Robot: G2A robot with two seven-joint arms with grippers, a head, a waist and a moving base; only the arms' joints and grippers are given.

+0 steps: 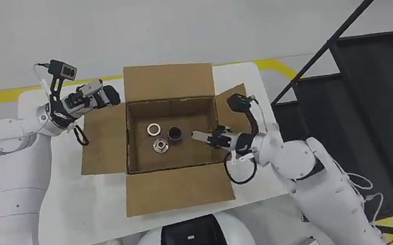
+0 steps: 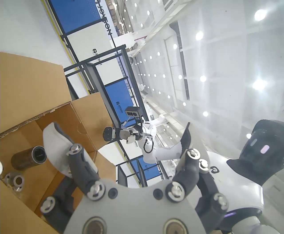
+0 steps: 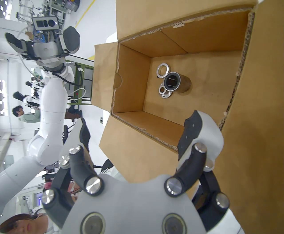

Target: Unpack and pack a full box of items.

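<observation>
Spread wide and holding nothing, the right jaws hang just inside the box (image 1: pixel 169 81) at its right wall, at the end of the right arm (image 1: pixel 286 153), which comes in over the box's right flap. In the right wrist view one dark pad (image 3: pixel 191 130) lies in front of the cardboard on that side, and the opening of the box (image 3: pixel 133 75) lies beyond it.

The left jaws are also parted and empty. The left arm (image 1: pixel 38 125) holds them outside the opening, above the far end of the box's left flap. From the left wrist view one white finger (image 2: pixel 54 141) stands over the box (image 2: pixel 28 73), with its floor below.

All four flaps of the box are folded outward, and it sits on the white bench (image 1: pixel 68 208).

Three metal parts rest on the box floor:
- A dark cylinder (image 1: pixel 176 133) (image 3: pixel 177 83) (image 2: pixel 24 158) stands on end near the middle of the floor, its open top showing.
- A flat silver ring (image 1: pixel 154 128) (image 3: pixel 162 70) lies just beside the cylinder, toward the box's left wall and far side.
- A small flanged fitting (image 1: pixel 161 145) (image 3: pixel 164 92) (image 2: pixel 15 180) with a round hole lies just beside the cylinder, toward the box's left wall and near side.

Off the bench, past the box's right flap, stands a black stair frame (image 1: pixel 353 99).
</observation>
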